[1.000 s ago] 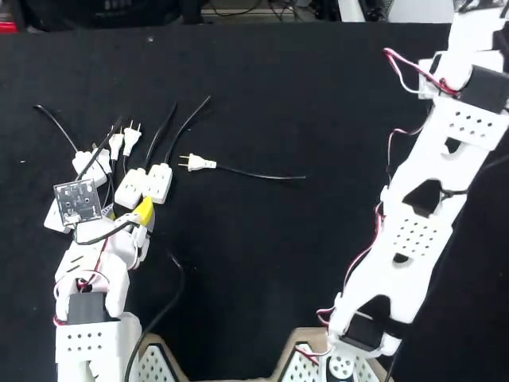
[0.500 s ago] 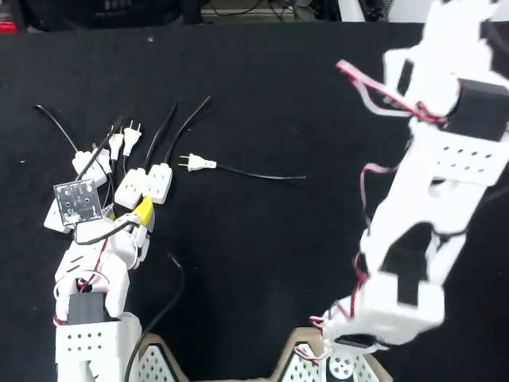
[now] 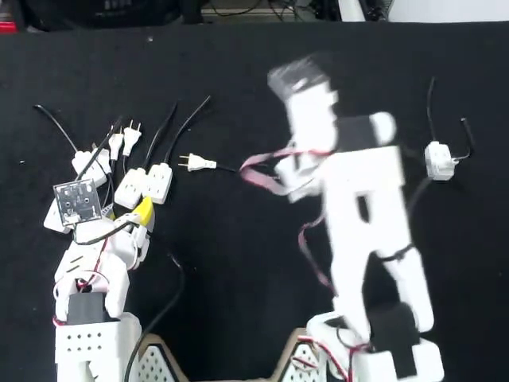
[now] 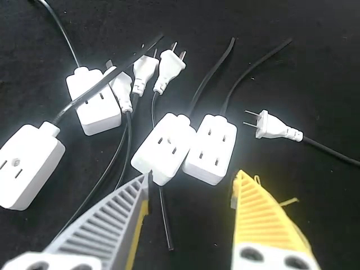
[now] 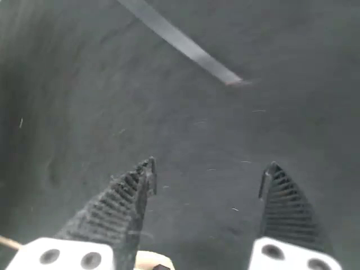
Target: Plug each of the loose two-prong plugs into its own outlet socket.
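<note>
Several white outlet sockets lie at the table's left: a side-by-side pair (image 3: 145, 185) (image 4: 188, 147), one (image 4: 93, 100) farther back, and one (image 4: 25, 166) at the edge. Three loose two-prong plugs (image 3: 125, 139) (image 4: 157, 67) rest behind them. A fourth plug (image 3: 199, 163) (image 4: 273, 126) lies to the right on its black cord. Another socket (image 3: 439, 159) sits far right. My left gripper (image 4: 191, 180) is open just in front of the socket pair, holding nothing. My right arm (image 3: 350, 183) stands mid-table. Its gripper (image 5: 210, 167) is open over bare black cloth, near a black cord end (image 5: 180, 42).
Black cords (image 3: 179, 119) fan out behind the sockets across the black cloth (image 3: 262, 263). A thicker cable (image 3: 163, 306) runs beside the left arm's base. The table's far edge (image 3: 238, 21) borders cluttered equipment.
My right arm has swung from the table's right edge leftward to the middle, uncovering the far-right socket. The left arm and the plugs have stayed put.
</note>
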Action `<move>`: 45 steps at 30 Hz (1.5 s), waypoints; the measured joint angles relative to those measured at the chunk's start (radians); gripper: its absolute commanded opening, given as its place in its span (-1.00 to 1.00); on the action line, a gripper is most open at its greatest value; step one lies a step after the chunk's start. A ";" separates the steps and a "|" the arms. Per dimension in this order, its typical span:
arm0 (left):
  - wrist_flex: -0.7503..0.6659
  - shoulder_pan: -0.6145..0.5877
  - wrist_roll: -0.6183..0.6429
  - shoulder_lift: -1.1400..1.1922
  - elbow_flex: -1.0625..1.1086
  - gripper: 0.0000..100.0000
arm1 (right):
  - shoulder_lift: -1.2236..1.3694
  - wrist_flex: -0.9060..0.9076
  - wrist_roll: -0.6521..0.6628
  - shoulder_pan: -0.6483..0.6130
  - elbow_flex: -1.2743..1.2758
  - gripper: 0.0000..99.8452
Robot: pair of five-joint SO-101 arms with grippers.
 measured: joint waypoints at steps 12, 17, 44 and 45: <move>0.107 -0.140 0.000 0.002 -0.166 -0.50 | -0.316 -0.695 -0.002 -0.348 0.825 -0.44; 0.175 -0.267 -0.038 0.000 -0.319 -0.50 | -0.468 -0.925 -0.002 -0.376 1.046 -0.44; 0.635 -0.473 -0.781 1.327 -1.321 -0.50 | -0.529 -1.103 -0.003 -0.390 1.192 -0.44; 0.635 -0.479 -0.809 1.359 -1.335 -0.50 | -0.529 -1.103 -0.003 -0.390 1.192 -0.44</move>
